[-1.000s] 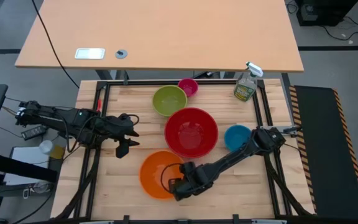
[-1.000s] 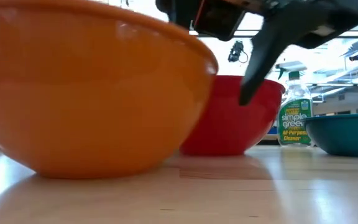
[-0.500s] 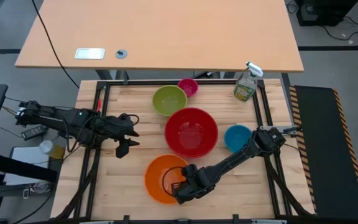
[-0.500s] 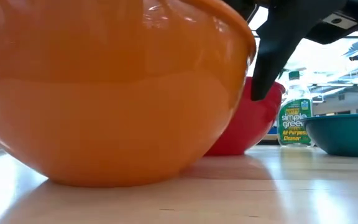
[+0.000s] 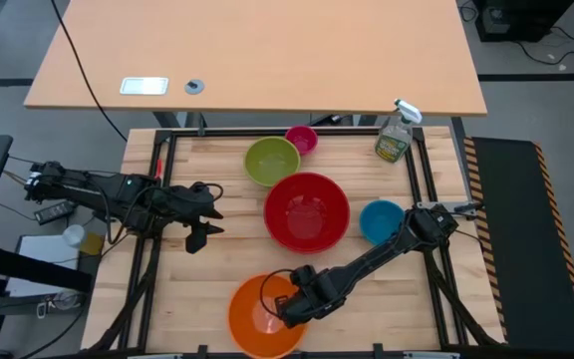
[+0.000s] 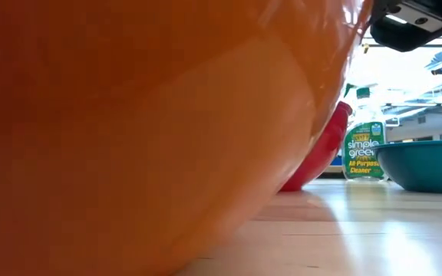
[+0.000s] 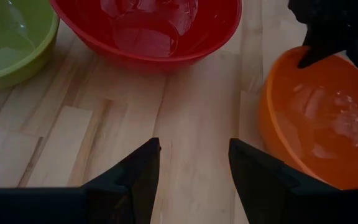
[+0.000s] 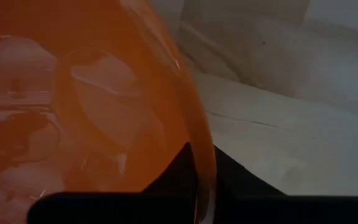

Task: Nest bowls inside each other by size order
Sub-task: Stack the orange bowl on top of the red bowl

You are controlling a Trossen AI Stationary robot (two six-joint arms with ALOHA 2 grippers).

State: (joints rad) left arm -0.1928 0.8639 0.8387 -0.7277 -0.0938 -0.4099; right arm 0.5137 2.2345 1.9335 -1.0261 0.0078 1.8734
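The orange bowl (image 5: 263, 317) stands near the table's near edge and fills most of the low view (image 6: 129, 130). My right gripper (image 5: 287, 307) is shut on its rim. The red bowl (image 5: 307, 211) rests on its base at the table's middle, with the lime green bowl (image 5: 271, 161) and the small pink bowl (image 5: 301, 139) behind it and the blue bowl (image 5: 380, 219) to its right. My left gripper (image 5: 201, 215) waits open over the table's left part, its fingers (image 7: 135, 177) over bare wood. My right gripper holds the orange bowl by its rim (image 8: 196, 140), on the side toward the table's right. One finger (image 8: 174, 175) is inside the bowl and one outside the wall. The fingers come from the right, slanting down. The bowl's base is on the table.
A clear spray bottle (image 5: 396, 135) stands at the far right corner and shows in the low view (image 6: 364, 146). The table's black frame (image 5: 145, 239) runs along its sides. Bare wood lies between the red bowl and my left gripper.
My right gripper has shut on the orange bowl's rim and gone toward the table's near edge. The bowl has moved with it, away from the red bowl and closer to the low camera.
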